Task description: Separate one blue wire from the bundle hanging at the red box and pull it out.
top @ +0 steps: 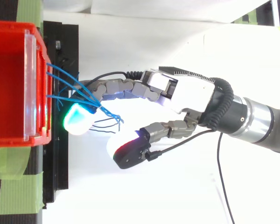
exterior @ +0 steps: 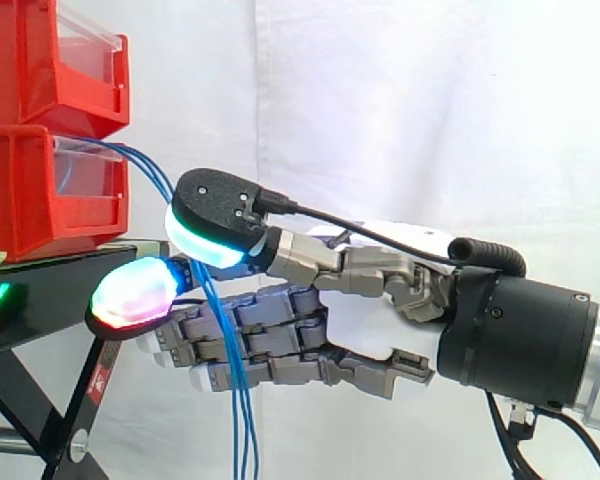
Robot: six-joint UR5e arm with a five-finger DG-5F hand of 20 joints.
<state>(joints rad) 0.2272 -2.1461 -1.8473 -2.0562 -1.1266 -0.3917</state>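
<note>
- White curtain (exterior: pixel 430 110): hung as a plain backdrop across the whole side view.
- Black stand (exterior: pixel 60 285): its flat shelf sat at the left; in the top view it ran as a dark strip (top: pixel 60 46) along the left side.
- Slanted leg (exterior: pixel 75 405): ran down below the shelf and carried a red-and-white sticker (exterior: pixel 102 375) and a bolt (exterior: pixel 77 445).
- Upper red bin (exterior: pixel 40 60): topped the stack, with a clear panel (exterior: pixel 90 30) across its front.
- Green tape (top: pixel 14 196): lay in strips at the top view's left corners.
</note>
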